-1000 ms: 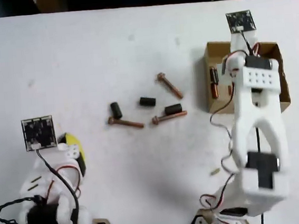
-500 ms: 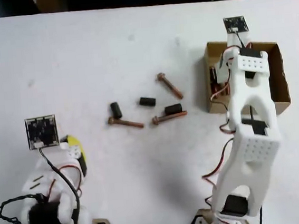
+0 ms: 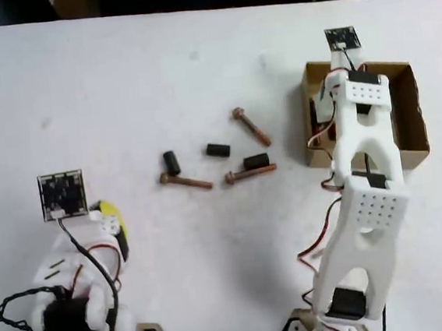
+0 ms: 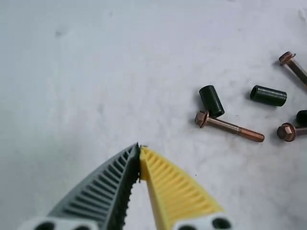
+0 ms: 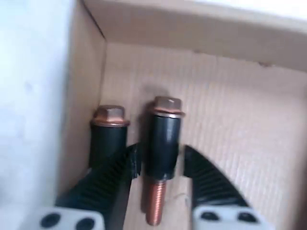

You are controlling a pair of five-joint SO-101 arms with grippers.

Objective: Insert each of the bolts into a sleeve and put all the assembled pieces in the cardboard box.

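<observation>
My right gripper [image 5: 160, 155] is down inside the cardboard box [image 3: 409, 116], open around an assembled piece [image 5: 162, 139], a copper bolt in a black sleeve. A second assembled piece [image 5: 109, 136] lies beside it against the box wall [image 5: 88, 86]. On the table's middle lie three loose bolts [image 3: 250, 126] [image 3: 185, 181] [image 3: 249, 173] and three black sleeves [image 3: 171, 162] [image 3: 218, 149] [image 3: 256, 161]. My left gripper [image 4: 139, 147] is shut and empty near the front left, well short of the nearest bolt [image 4: 228, 127] and sleeve [image 4: 211, 100].
The right arm [image 3: 366, 167] stretches from the front edge over the table to the box at the back right. The left arm's base [image 3: 67, 313] sits at the front left corner. White tabletop [image 3: 120, 89] surrounds the loose parts.
The right arm has stretched forward and lowered its gripper deeper into the box. The left arm has hardly shifted.
</observation>
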